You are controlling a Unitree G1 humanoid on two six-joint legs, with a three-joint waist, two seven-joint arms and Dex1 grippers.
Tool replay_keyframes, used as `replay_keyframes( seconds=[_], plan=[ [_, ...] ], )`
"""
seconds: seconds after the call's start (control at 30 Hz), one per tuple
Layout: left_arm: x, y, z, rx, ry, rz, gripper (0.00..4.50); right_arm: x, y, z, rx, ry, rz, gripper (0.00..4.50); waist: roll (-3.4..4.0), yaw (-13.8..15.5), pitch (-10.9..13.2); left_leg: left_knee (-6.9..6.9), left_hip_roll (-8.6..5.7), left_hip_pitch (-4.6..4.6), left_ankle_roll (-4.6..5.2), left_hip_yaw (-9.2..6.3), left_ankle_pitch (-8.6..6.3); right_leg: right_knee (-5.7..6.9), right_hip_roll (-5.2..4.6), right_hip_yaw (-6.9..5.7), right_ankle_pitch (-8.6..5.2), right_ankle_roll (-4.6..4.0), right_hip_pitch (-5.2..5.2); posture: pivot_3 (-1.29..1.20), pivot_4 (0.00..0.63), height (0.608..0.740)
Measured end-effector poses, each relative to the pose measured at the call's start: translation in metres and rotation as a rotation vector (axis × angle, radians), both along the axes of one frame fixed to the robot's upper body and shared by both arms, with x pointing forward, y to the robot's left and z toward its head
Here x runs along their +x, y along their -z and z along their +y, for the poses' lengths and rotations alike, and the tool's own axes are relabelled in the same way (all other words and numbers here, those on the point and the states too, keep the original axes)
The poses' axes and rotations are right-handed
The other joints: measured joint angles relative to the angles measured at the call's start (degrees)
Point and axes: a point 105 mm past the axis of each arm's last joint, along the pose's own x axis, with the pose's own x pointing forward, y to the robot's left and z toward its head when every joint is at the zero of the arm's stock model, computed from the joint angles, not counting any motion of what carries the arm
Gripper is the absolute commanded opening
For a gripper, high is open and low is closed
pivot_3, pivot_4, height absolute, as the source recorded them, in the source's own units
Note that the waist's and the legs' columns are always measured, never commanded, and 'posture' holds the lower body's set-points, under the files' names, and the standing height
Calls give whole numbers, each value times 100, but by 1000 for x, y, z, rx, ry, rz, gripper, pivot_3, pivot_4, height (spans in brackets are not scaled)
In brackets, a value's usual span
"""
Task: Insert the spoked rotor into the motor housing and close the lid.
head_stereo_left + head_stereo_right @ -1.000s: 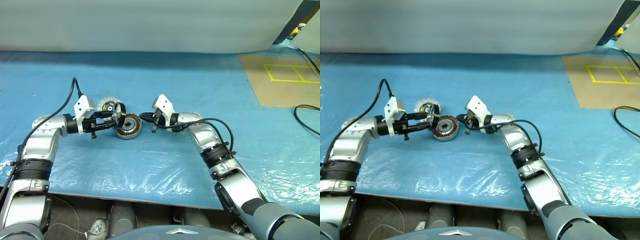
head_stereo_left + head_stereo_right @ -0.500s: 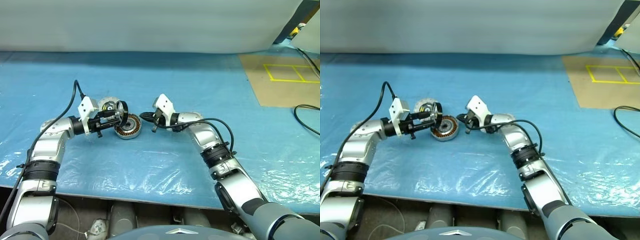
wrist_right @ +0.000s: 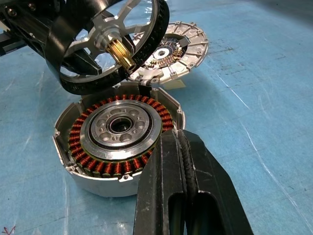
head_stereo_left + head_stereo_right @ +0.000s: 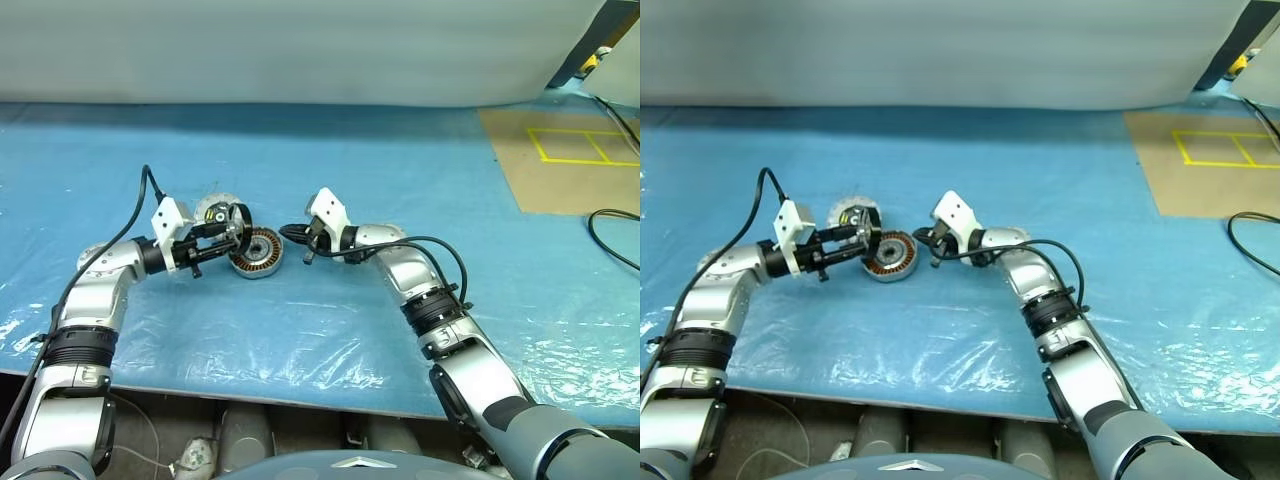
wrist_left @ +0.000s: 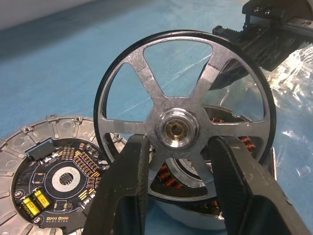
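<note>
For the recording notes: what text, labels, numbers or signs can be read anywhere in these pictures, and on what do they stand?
Small white print on the lid's dark circuit board, below its centre: too small and blurred to read with confidence.
Yellow line markings on the brown board at the far right: boxes only, no words.
The spoked rotor, the motor housing and both grippers: no readable text.

Blue plastic-covered table, pale wall, yellow-taped brown floor.

One spoked rotor, one motor housing, one lid, two tools.
</note>
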Motion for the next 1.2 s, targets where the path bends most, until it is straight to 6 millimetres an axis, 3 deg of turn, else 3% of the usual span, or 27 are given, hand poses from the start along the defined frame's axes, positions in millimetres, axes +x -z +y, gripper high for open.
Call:
replay_keyframes(
  seconds=[1.2],
  plan=[
    [-5,12,-2,111,65,9,1479,-9,-4,-2,-49,-84,-30,0,0,1,0,0,-1,7,0,0,0,2,-1,2,0,0,4,0,150,740]
  ],
)
